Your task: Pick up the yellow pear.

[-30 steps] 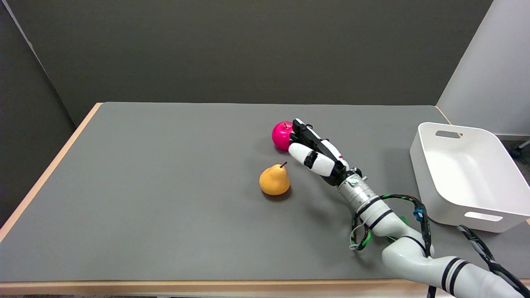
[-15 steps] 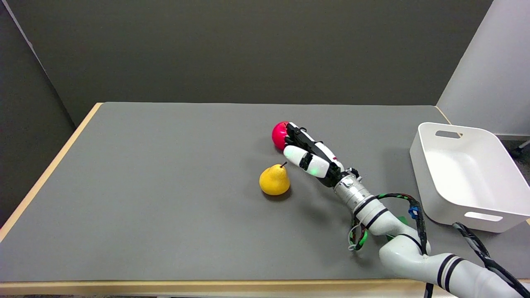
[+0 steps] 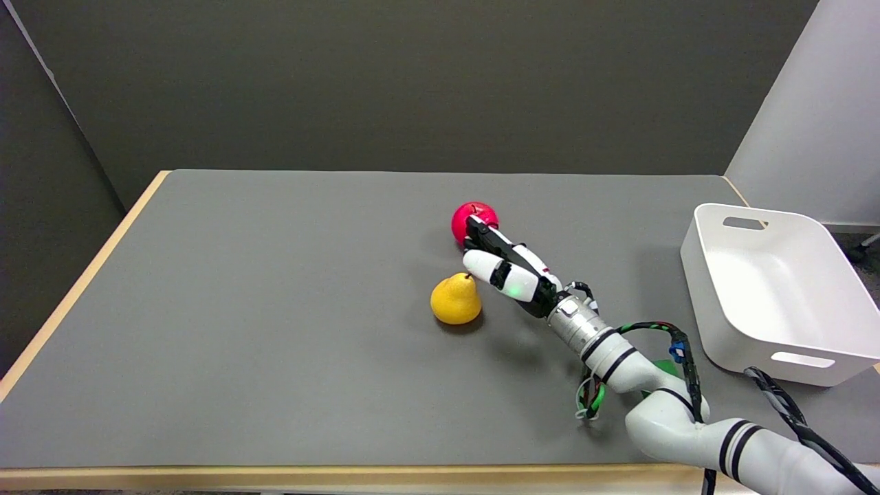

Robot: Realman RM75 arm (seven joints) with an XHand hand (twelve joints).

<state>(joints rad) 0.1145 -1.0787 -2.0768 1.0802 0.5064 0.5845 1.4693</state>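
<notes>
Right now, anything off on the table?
Nothing spilled or damaged. The pear stands upright, the red apple sits behind it, and the white bin is at the table's right edge. The right hand holds nothing, its fingers between the two fruits.

Right hand [image 3: 507, 272] moved left, closer to yellow pear [image 3: 455, 300].

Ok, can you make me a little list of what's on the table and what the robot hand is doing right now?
pear: yellow pear, upright on the gray table, not held
apple: red apple, behind the pear
robot hand: right robot hand, between the two fruits, fingers stretched out, holding nothing
touching the pear: cannot tell; a fingertip is right at the stem
bin: white bin, at the table's right side
</notes>
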